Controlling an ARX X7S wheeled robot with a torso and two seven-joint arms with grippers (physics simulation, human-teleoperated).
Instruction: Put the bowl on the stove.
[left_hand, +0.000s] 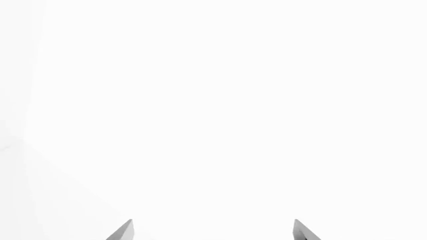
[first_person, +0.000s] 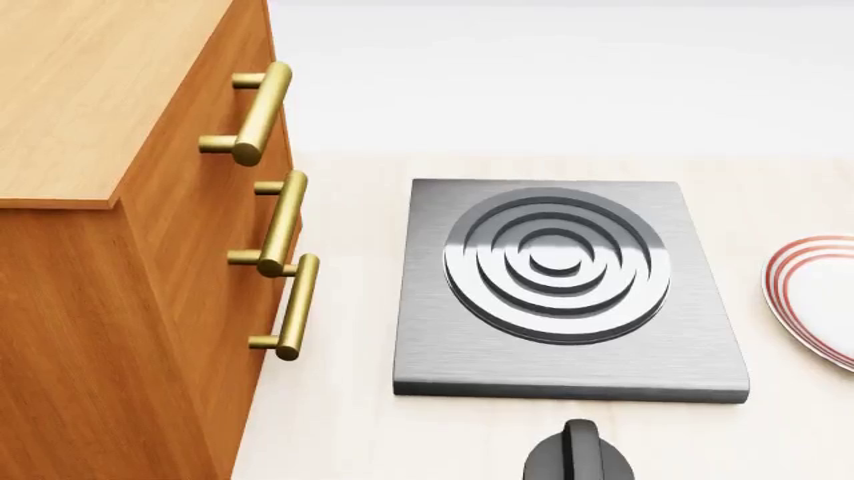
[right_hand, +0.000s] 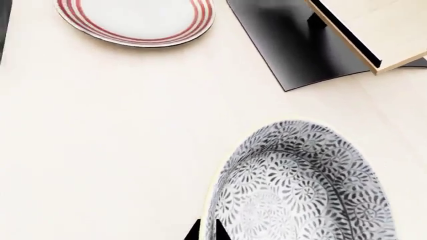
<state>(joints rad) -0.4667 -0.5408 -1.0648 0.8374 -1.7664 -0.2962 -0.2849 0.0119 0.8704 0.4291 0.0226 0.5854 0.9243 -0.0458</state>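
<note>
On the left of the head view stands a wooden cabinet (first_person: 120, 250) with three brass handles (first_person: 286, 222). Beside it the stove (first_person: 567, 290) lies flat on the pale counter (first_person: 347, 400), its burner rings bare, a black knob (first_person: 578, 455) just before it and a red-ringed plate (first_person: 814, 295) to its right. The left pincer (left_hand: 213, 231) shows two grey tips spread wide apart, holding nothing. The right pincer (right_hand: 207, 232) has dark tips close together at the rim of the bowl (right_hand: 300, 185), which sits on the counter apart from the plate; whether they clamp it cannot be told.
</note>
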